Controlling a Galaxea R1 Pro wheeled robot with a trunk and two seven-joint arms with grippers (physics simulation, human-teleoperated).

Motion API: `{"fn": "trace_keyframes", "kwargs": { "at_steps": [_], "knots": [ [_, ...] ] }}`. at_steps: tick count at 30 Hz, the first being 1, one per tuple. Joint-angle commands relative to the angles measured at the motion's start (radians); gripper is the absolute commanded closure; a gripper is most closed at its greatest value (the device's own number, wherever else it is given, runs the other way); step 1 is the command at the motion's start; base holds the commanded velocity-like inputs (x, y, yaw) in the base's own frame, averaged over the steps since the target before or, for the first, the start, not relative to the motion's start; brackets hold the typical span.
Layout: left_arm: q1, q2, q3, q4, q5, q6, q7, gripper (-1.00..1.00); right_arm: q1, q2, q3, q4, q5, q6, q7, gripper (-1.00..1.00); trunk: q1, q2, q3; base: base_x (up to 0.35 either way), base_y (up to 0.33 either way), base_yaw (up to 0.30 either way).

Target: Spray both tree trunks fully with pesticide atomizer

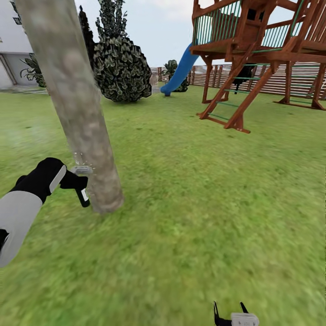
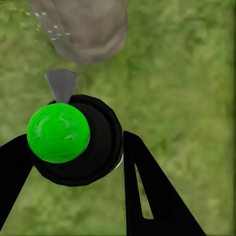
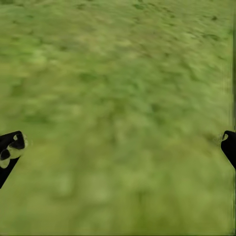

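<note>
A thick, pale grey-brown mottled tree trunk (image 1: 79,113) leans up from the lawn at the left. Right beside its lower part, my left gripper (image 1: 78,182) is shut on the pesticide atomizer (image 1: 84,196), a dark bottle with a pale grey spray head facing the bark. A few whitish pesticide specks (image 1: 81,159) float by the trunk. In the left wrist view the black fingers (image 2: 147,187) clamp the bottle (image 2: 93,147), whose round end bears a green disc, and its grey nozzle (image 2: 61,83) points at the trunk (image 2: 88,29). My right gripper (image 1: 232,313) is open low over grass, its fingertips (image 3: 10,150) wide apart.
Green lawn spreads all around. A wooden play tower (image 1: 262,59) with a blue slide (image 1: 181,70) stands at the far right. A dark-leaved bush (image 1: 120,68) grows behind the trunk, with a slat fence (image 1: 299,79) beyond and a white house (image 1: 11,54) at far left.
</note>
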Motion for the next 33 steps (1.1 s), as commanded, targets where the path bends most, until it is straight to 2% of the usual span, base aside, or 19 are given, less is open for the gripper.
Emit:
{"fn": "trace_keyframes", "kwargs": {
  "at_steps": [1,5,11,17,20,23,25,33],
  "knots": [
    [0.000,0.001,0.000,0.000,0.000,0.000,0.000,1.00,0.000,0.000,0.000,0.000,0.000,0.000,0.000,-1.00,0.000,0.000,0.000,0.085,-0.265,0.000],
    [0.002,0.005,0.000,0.006,0.000,0.000,0.000,1.00,0.000,0.000,0.000,0.000,0.000,0.000,0.000,-1.00,0.000,0.000,0.000,0.016,-0.269,0.114],
    [0.060,0.003,0.000,0.006,0.002,-0.006,-0.001,1.00,0.000,0.000,0.000,0.000,0.000,0.001,0.000,-1.00,0.000,0.000,0.003,0.000,-0.262,0.261],
    [0.147,-0.003,-0.001,0.006,0.002,-0.013,0.001,1.00,0.000,0.000,0.000,0.000,0.000,0.000,0.000,-1.00,0.000,0.000,0.003,0.000,-0.023,0.027],
    [0.154,-0.004,0.002,-0.001,0.003,-0.013,0.002,1.00,0.000,0.000,0.000,0.000,0.000,0.000,0.000,-1.00,0.000,0.000,0.003,0.000,0.000,0.000],
    [0.137,-0.007,0.002,-0.010,0.004,-0.010,0.002,1.00,0.000,0.000,0.000,0.000,0.000,0.000,0.000,-1.00,0.000,0.000,0.003,0.000,0.000,0.000],
    [0.150,-0.006,0.005,-0.021,0.004,-0.012,0.002,1.00,0.000,0.000,0.000,0.000,0.000,0.001,0.000,-1.00,0.000,0.000,0.003,0.021,0.000,0.000],
    [0.155,-0.005,0.008,-0.024,0.005,-0.014,0.002,1.00,0.000,-0.001,0.000,0.000,0.000,0.001,0.000,-1.00,0.000,0.000,0.003,0.294,0.000,0.000]
  ]
}}
